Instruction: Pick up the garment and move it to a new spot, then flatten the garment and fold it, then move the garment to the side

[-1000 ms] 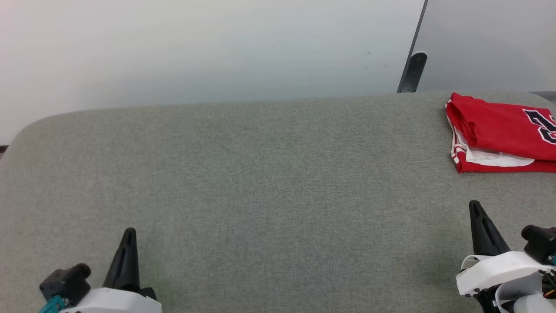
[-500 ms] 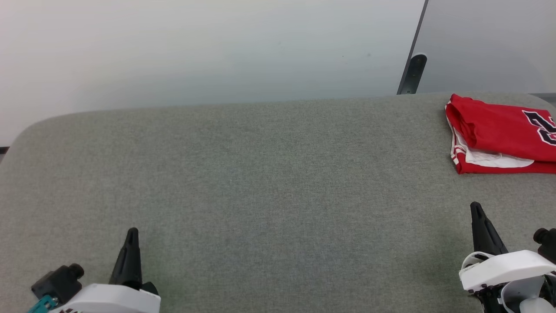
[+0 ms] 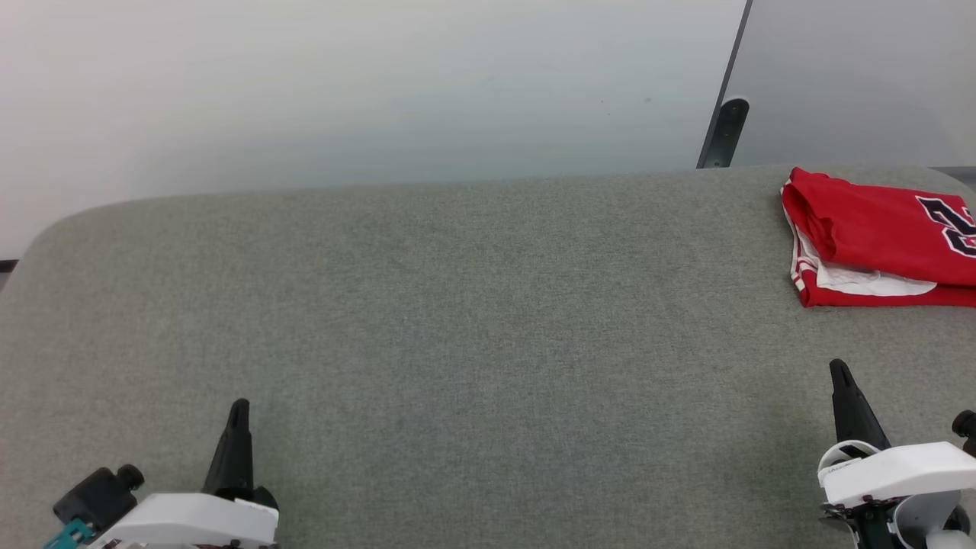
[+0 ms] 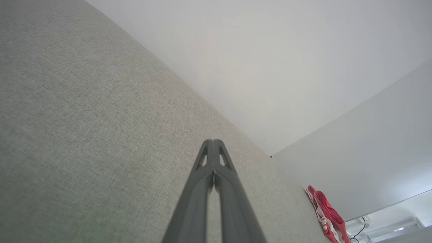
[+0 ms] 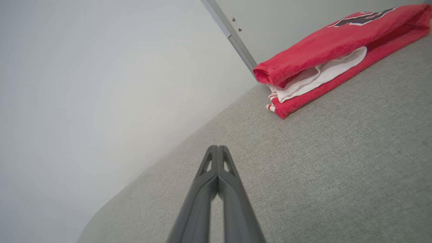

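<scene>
Left gripper [image 4: 213,143] is clenched: in the left wrist view its two dark fingers press together at the tips, with only a thin slit lower down, and nothing is between them. Right gripper [image 5: 218,148] looks the same in the right wrist view, closed tip to tip and holding nothing. Both are over the grey surface [image 3: 457,305] near its front edge, the left one toward its left end and the right one toward its right end. The tips do not touch the fabric.

The garment [image 3: 869,236] lies folded at the far right corner of the grey surface, well apart from both grippers. Its red top layer is folded over a white layer, and red-white stripe trim shows along the side that faces the middle of the surface. A black print with white outline sits on the top layer, but the picture edge cuts it, so I cannot read it.
</scene>
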Controlling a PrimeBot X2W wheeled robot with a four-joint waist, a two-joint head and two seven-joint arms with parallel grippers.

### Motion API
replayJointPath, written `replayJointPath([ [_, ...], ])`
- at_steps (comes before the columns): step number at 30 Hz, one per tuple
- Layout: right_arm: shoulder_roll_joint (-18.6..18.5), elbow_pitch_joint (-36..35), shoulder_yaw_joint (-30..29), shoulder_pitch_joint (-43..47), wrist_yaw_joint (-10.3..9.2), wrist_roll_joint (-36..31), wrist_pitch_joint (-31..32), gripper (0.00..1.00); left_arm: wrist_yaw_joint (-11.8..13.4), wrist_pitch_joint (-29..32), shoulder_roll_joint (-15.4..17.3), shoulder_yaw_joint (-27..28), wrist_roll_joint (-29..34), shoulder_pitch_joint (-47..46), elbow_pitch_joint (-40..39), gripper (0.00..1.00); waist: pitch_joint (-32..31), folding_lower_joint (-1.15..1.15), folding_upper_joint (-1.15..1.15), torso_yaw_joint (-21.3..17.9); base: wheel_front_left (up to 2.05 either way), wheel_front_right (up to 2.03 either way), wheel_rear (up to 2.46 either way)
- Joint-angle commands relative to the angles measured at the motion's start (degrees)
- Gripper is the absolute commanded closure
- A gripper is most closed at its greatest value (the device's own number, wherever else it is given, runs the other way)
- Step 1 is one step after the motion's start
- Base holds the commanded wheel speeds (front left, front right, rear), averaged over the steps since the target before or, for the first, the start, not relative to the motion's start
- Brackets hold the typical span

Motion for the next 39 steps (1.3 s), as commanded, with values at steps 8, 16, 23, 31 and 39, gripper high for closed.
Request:
replayJointPath([
  [8, 0.43, -1.33, -0.65, 0.09, -0.01, 6.64, 1.51, 1.00, -0.07, 1.56, -0.21, 0.35, -5.92, -1.67, -0.40, 1.00, -0.16, 0.00, 0.00, 0.03, 0.00, 0.00, 0.00],
  [16, 0.82, -1.78, -1.13, 0.49, -0.01, 12.12, 2.92, 1.00, -0.08, 2.99, -0.70, 0.47, -10.86, -2.00, -0.22, 1.00, -0.33, 0.00, 0.00, 0.05, 0.00, 0.00, 0.00],
  [23, 1.25, -2.18, -1.51, 0.70, -0.01, 16.95, 4.23, 1.00, -0.09, 4.28, -1.17, 0.58, -15.49, -2.28, -0.02, 1.00, -0.51, 0.00, 0.00, 0.08, 0.00, 0.00, 0.00],
  [31, 1.67, -2.55, -1.82, 1.02, -0.02, 21.61, 5.43, 1.00, -0.10, 5.55, -1.59, 0.70, -19.78, -2.44, 0.15, 1.00, -0.68, 0.00, 0.00, 0.10, 0.00, 0.00, 0.00],
  [39, 2.05, -2.88, -2.15, 1.40, -0.02, 26.01, 6.54, 1.00, -0.12, 6.66, -1.93, 0.78, -23.82, -2.67, 0.33, 1.00, -0.85, 0.00, 0.00, 0.13, 0.00, 0.00, 0.00],
])
